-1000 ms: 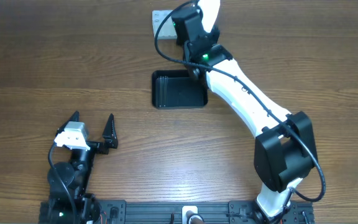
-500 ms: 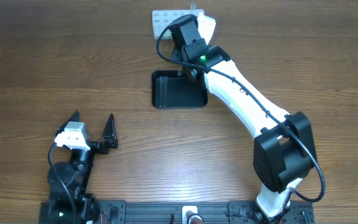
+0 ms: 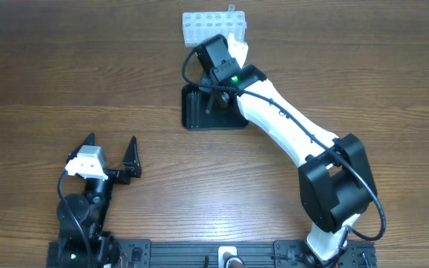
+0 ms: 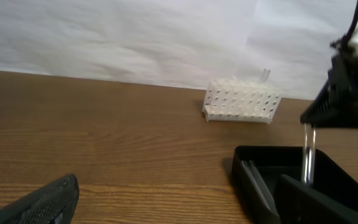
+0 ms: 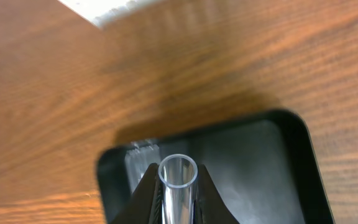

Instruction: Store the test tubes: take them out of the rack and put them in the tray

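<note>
One clear glass test tube (image 5: pixel 178 172) is clamped upright in the right arm's jaws, hanging over the black plastic tray (image 3: pixel 194 115). A second tube (image 3: pixel 232 9) sits in the white rack (image 3: pixel 207 22), far side of the wooden table (image 3: pixel 51 74). The left arm's jaws are spread wide at near-left, holding nothing. My worry: dropped while vertical, it could bounce, tip over the rim or crack.

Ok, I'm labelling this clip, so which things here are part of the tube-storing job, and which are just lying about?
In the job:
right gripper, shut on a test tube over the black tray
white rack, with a second tube standing in it

Not in use:
left gripper, open, near its base
wooden table
</note>
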Robot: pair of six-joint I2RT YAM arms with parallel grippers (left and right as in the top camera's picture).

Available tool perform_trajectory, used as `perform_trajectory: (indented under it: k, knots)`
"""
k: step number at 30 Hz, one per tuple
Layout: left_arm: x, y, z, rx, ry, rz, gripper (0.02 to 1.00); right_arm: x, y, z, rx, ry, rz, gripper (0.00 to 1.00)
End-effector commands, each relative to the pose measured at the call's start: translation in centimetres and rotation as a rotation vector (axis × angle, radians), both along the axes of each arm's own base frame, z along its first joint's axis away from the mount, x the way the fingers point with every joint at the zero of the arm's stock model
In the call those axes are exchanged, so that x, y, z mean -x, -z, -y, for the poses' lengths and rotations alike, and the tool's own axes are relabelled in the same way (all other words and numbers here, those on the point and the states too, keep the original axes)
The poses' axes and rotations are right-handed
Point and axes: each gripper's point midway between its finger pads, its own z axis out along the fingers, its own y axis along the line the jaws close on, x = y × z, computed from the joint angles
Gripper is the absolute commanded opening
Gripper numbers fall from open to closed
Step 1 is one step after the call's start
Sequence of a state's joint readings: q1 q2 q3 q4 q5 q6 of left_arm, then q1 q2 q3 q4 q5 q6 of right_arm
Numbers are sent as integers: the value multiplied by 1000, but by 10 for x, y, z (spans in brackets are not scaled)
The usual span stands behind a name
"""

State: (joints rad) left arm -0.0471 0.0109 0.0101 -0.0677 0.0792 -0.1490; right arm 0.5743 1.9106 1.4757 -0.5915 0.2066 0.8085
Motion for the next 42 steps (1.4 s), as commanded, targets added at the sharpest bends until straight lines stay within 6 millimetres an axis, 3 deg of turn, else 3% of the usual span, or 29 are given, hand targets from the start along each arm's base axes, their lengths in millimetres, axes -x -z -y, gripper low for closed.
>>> perform_trajectory:
  k: [1,17,42]
  knots:
    - [0,1,1,-14,6,2,998,11,14,2,1,-6,-32,14]
    - [0,1,1,-14,6,2,998,10,44,3,14,-4,-52,14]
    - [0,1,1,-14,6,2,998,4,56,1,13,0,-49,128]
